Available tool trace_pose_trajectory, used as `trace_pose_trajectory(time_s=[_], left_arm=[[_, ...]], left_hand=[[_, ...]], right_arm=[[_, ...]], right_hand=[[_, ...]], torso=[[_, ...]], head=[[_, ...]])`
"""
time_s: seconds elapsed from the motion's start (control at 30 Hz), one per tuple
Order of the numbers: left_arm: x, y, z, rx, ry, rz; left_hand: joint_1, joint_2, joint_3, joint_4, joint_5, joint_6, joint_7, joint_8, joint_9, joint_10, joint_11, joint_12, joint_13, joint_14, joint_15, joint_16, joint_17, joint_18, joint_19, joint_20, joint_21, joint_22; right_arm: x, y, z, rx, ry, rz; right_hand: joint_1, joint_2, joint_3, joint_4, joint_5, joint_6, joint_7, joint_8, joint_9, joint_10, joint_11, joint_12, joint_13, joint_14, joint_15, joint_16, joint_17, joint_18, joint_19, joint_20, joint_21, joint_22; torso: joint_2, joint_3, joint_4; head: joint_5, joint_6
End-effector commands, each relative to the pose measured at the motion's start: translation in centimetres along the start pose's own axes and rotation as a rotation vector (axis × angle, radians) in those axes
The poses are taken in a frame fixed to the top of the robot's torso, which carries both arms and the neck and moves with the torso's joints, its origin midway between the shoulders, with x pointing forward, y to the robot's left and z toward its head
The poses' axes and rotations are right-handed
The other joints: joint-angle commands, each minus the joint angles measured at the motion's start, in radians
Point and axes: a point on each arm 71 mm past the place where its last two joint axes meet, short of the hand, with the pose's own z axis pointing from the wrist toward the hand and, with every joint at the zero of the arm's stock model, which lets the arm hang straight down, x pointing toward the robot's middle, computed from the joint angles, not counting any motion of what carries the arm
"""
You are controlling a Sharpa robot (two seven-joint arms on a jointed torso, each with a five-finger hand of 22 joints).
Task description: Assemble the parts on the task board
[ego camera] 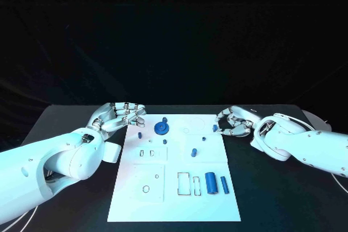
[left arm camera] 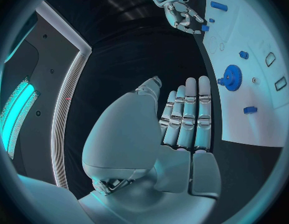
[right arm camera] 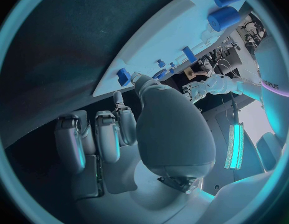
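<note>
The white task board (ego camera: 174, 191) lies in the middle of the black table. A blue gear (ego camera: 162, 128) stands near its far edge, also seen in the left wrist view as the gear (left arm camera: 231, 77). Small blue pieces (ego camera: 193, 152) are scattered on the board, and two blue cylinders (ego camera: 211, 181) lie near the front right. My left hand (ego camera: 119, 116) hovers at the board's far left corner, its fingers (left arm camera: 185, 117) loosely extended and holding nothing. My right hand (ego camera: 233, 121) sits at the board's right edge with fingers (right arm camera: 97, 134) curled in. Its thumb tip is beside a small blue piece (right arm camera: 124, 76).
Several rectangular and round cut-outs (ego camera: 187, 183) mark the board's near half. Black table (ego camera: 65, 121) lies bare to the left and right of the board. My two forearms reach in along both sides of it.
</note>
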Motion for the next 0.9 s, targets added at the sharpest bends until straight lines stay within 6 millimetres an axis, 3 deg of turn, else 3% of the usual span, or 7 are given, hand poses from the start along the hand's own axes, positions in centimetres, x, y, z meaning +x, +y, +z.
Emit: trace_pose_trajectory(time_s=[0.03,0.2,0.4,0.9], left_arm=[[0.24,-0.16,0.01,0.013,0.019,-0.008],[0.24,-0.16,0.0,0.012,0.02,-0.009],[0.18,-0.15,-0.02,0.011,0.018,-0.008],[0.08,-0.15,-0.06,0.009,0.016,-0.007]], left_hand=[[0.0,-0.009,0.003,0.002,-0.006,-0.006,0.005,-0.001,-0.001,0.0,0.005,-0.005,0.001,-0.006,-0.002,0.004,0.001,0.01,-0.009,0.001,0.004,0.001],[0.0,-0.009,0.003,0.002,-0.006,-0.006,0.005,-0.001,-0.001,0.0,0.005,-0.005,0.001,-0.006,-0.002,0.004,0.001,0.01,-0.009,0.001,0.004,0.001],[-0.001,-0.009,0.003,0.001,-0.006,-0.007,0.005,-0.001,-0.001,0.0,0.005,-0.005,0.001,-0.007,-0.002,0.004,0.001,0.009,-0.01,0.001,0.005,0.002],[-0.001,-0.009,0.003,0.001,-0.006,-0.007,0.005,-0.001,-0.001,0.0,0.005,-0.005,0.001,-0.007,-0.002,0.004,0.001,0.009,-0.01,0.001,0.005,0.002]], right_arm=[[0.27,0.05,0.21,-0.001,0.016,-0.005],[0.47,0.2,0.67,0.001,0.015,-0.008],[0.69,0.42,0.96,-0.001,0.024,-0.007],[1.01,0.5,1.06,0.004,0.055,-0.011]], right_hand=[[0.01,0.006,-0.002,0.0,0.004,-0.007,-0.002,-0.004,-0.001,-0.004,-0.001,-0.002,0.087,0.093,0.007,0.002,0.213,-0.007,0.105,0.006,0.004,0.263],[0.015,0.016,0.003,0.001,0.007,-0.001,-0.002,-0.003,0.0,-0.002,-0.001,0.001,0.089,0.093,0.008,0.002,0.214,-0.007,0.105,0.007,0.004,0.263],[0.023,0.023,0.012,-0.002,0.009,0.012,-0.003,0.001,0.002,0.002,-0.002,0.005,0.093,0.094,0.008,0.002,0.215,-0.007,0.105,0.007,0.004,0.263],[0.028,0.026,0.022,-0.006,0.008,0.041,-0.009,0.013,0.007,0.01,-0.006,0.013,0.101,0.094,0.005,0.003,0.217,-0.007,0.105,0.006,0.004,0.263]], torso=[[-0.001,0.0,-0.0006],[-0.002,-0.0011,-0.0008],[-0.001,0.0,-0.0017],[-0.002,0.001,-0.0023]], head=[[0.003,-0.001],[0.005,-0.004],[0.009,-0.007],[0.008,-0.009]])
